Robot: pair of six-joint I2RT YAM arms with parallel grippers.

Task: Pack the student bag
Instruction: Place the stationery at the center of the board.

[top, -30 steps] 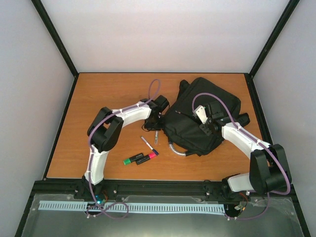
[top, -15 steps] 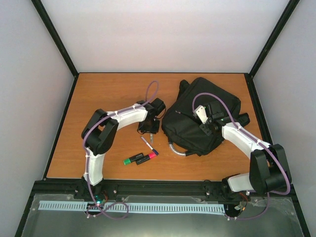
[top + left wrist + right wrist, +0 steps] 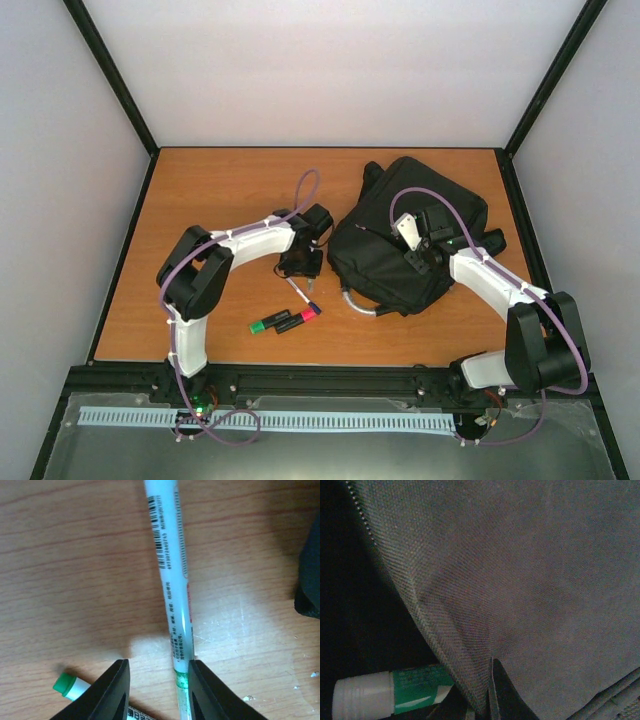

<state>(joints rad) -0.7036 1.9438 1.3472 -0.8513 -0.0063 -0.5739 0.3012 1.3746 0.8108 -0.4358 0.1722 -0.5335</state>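
Observation:
The black student bag (image 3: 410, 235) lies right of centre on the table. My right gripper (image 3: 418, 256) rests on it, shut on a fold of its fabric (image 3: 520, 590) next to the zip edge. A green-labelled, white-capped tube (image 3: 390, 692) lies in the dark opening under that fold. My left gripper (image 3: 300, 265) hangs low over a white pen (image 3: 298, 292) just left of the bag. In the left wrist view the pen (image 3: 170, 580) lies on the wood between the open jaws of the left gripper (image 3: 159, 680), against the right finger (image 3: 205, 690).
A green highlighter (image 3: 263, 322) and a pink one (image 3: 302, 316) lie side by side near the front of the table. A green cap (image 3: 65, 685) shows beside my left finger. The bag's grey loop handle (image 3: 360, 305) sticks out toward the front. Black frame rails bound the table.
My left gripper has moved away from the bag's left edge, toward the front and left, over the white pen, and its jaws have opened. The right arm has not moved.

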